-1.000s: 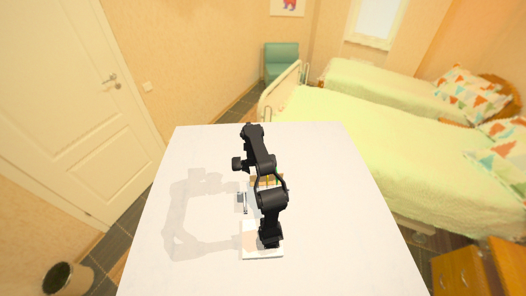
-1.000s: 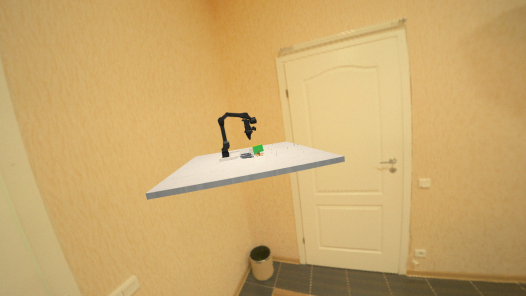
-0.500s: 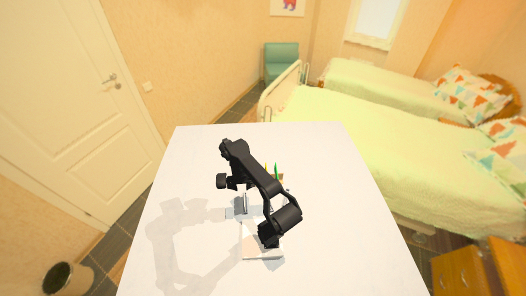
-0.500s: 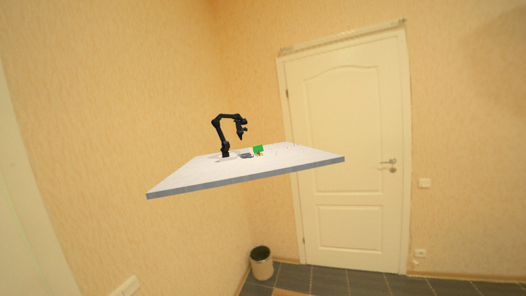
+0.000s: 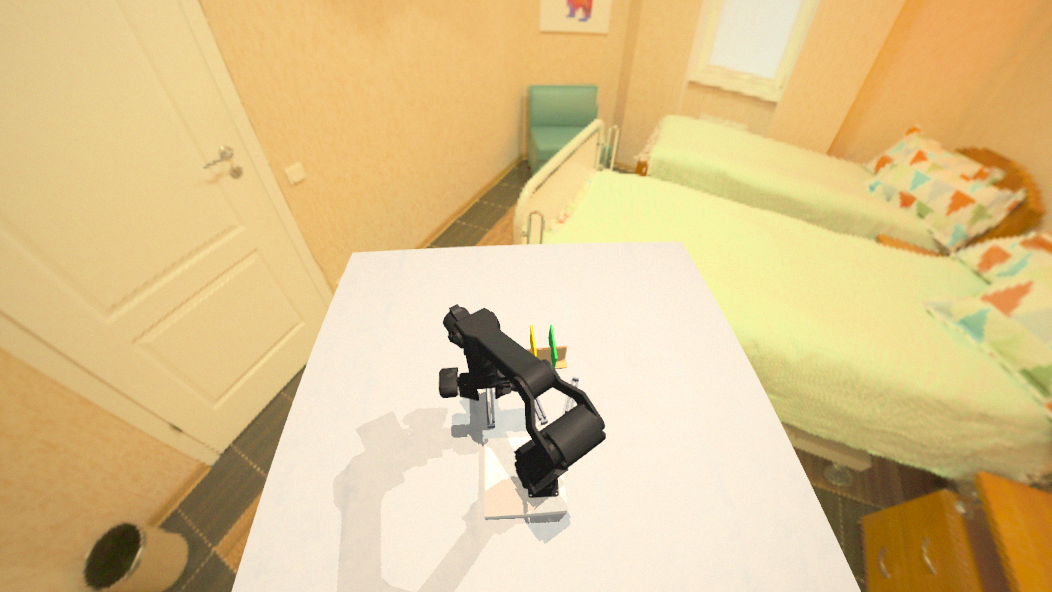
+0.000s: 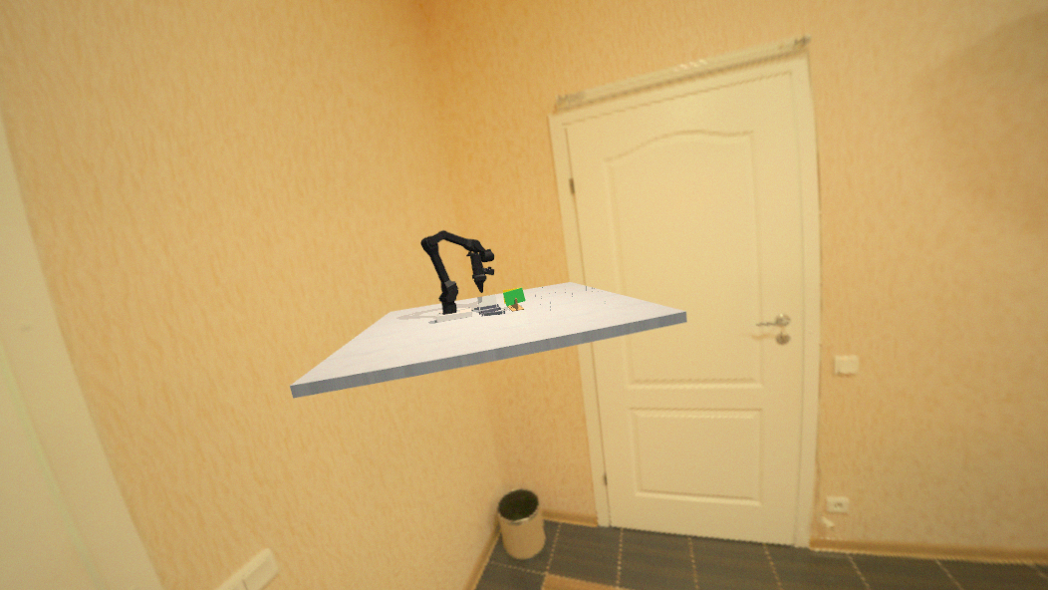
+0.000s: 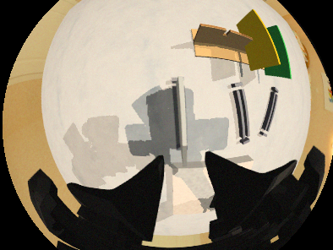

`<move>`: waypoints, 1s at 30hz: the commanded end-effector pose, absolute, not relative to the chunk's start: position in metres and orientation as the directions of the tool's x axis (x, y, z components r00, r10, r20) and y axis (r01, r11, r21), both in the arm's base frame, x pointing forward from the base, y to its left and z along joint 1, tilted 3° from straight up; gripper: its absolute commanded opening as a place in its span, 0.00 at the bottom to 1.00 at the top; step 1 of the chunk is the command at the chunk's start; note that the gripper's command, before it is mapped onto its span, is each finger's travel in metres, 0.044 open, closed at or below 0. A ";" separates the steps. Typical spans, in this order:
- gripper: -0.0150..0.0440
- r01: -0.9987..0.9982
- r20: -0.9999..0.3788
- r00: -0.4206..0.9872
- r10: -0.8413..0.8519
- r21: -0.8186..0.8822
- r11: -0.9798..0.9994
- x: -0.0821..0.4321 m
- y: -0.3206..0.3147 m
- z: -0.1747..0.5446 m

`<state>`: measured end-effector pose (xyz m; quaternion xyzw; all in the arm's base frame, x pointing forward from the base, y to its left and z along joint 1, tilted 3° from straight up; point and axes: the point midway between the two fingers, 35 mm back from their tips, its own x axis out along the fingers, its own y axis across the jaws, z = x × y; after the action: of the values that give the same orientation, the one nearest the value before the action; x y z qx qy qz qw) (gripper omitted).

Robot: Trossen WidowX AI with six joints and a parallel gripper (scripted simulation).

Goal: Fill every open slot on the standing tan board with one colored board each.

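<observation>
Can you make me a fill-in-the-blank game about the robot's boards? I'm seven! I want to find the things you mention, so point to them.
1. The yellow board (image 5: 532, 340) (image 7: 258, 42) stands crosswise on the ____ board (image 5: 545, 356) (image 6: 515, 303) (image 7: 211, 37).
2. Beside the yellow board stands one more colored board, and its color is ____.
3. The wrist view shows ____ open slot.
4. The hand (image 5: 485, 390) (image 6: 480, 290) (image 7: 184, 158) is holding ____.

Missing words: tan; green; one; nothing.

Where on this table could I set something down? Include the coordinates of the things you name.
Seemingly between the green board (image 5: 553, 344) (image 6: 514, 297) (image 7: 284, 59) and the bed (image 5: 765, 294), or beyond the boards, toward the far edge. It's crowded around the tan board (image 5: 542, 354) (image 7: 215, 37) and holders (image 5: 490, 409) (image 6: 489, 310) (image 7: 241, 114).
</observation>
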<state>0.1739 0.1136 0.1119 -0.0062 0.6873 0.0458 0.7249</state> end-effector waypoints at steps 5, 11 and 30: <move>0.57 -0.068 -0.998 0.045 0.051 0.048 0.997 0.172 0.113 0.100; 0.57 -0.068 -0.998 0.045 0.051 0.048 0.997 0.173 0.113 0.092; 0.57 -0.068 -0.998 0.045 0.051 0.048 0.997 0.173 0.114 0.065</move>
<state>0.1753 0.1160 0.0719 -0.0057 0.6866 0.0463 0.7255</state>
